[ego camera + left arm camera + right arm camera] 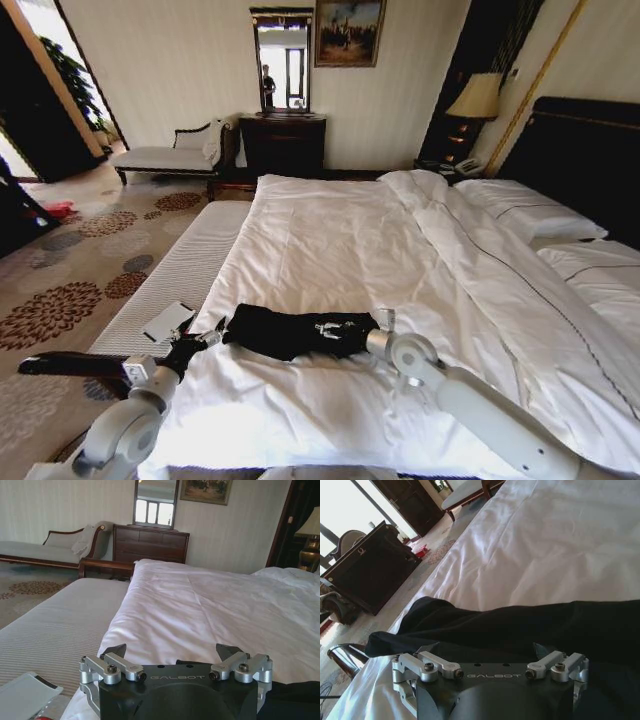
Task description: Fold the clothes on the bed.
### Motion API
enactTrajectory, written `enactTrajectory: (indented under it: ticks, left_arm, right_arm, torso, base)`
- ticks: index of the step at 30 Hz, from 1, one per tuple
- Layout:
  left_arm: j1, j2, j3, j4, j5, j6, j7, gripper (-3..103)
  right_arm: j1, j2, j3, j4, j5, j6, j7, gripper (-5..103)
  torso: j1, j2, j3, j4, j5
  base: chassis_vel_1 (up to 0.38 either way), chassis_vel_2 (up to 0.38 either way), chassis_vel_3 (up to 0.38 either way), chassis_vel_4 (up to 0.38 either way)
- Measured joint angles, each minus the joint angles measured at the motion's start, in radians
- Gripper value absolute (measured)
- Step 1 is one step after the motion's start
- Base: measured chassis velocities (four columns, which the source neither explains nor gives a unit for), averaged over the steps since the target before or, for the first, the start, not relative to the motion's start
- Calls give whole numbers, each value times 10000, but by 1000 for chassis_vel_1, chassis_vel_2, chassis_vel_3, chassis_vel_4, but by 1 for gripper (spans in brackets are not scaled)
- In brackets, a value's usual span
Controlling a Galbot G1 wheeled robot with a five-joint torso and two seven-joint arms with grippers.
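The clothes (300,332), a black T-shirt, lie bunched in a short band across the near part of the bed (340,235) with its white duvet. My left gripper (207,338) sits at the shirt's left end, low over the duvet edge. In the left wrist view the left gripper (171,652) is open, with black fabric (295,700) just beside it. My right gripper (384,322) is at the shirt's right end. In the right wrist view the right gripper (484,647) is open, directly over the dark cloth (520,625), and nothing is pinched between its fingers.
A striped grey bench (175,275) runs along the bed's left side with a flat pale card (168,322) on it. Pillows (530,208) and a dark headboard (585,150) are at the right. A chaise (165,155), dresser (283,140) and lamp (478,97) stand by the far wall.
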Motion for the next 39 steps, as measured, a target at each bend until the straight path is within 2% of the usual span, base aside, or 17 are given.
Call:
enactTrajectory:
  ticks: [5,7,14,18,22,25,28,32,39]
  left_arm:
    - [-108,36,-17,89,-32,-8,14,100]
    - [-299,36,53,213,-72,-25,14,100]
    - [-349,-43,5,276,-104,-43,-3,100]
    - [-291,-95,-85,207,-150,-63,-8,100]
    - [-239,-136,-190,60,-237,-108,-20,100]
    - [-229,-107,-276,-4,-381,-114,-58,100]
    - [-284,-52,-315,46,-416,-114,-99,100]
    - [-501,-2,-261,185,-573,-82,-198,100]
    - [-638,104,-183,388,-608,-57,-193,100]
  right_arm:
    - [-337,-213,-87,619,-51,-35,114,100]
    - [-1172,-650,50,1956,-348,-138,214,100]
    - [-2254,-819,447,2759,-828,-290,278,100]
    - [-2331,-779,807,2796,-814,-281,237,100]
    - [-1394,-715,1027,2755,-73,-217,248,100]
    - [-394,-497,570,2239,280,-182,254,100]
    - [35,-229,106,1673,238,-136,187,100]
    - [292,411,-521,296,-287,-1,-17,100]
    - [-497,337,-656,445,-699,46,-106,100]
  torso:
    - [1,0,0,-3,0]
    - [-1,0,-1,-3,-1]
    - [0,0,-1,-3,0]
    - [-1,0,-1,-4,1]
    - [0,0,-1,1,-3]
    - [0,0,0,1,-2]
    - [0,0,1,1,2]
    - [0,0,1,0,0]
    - [0,0,0,-4,0]
  base:
    - [0,0,0,0]
    - [0,0,0,0]
    - [0,0,0,0]
    - [0,0,0,0]
    - [0,0,0,0]
    - [0,0,0,0]
    - [0,0,0,0]
    - [0,0,0,0]
    - [0,0,0,0]
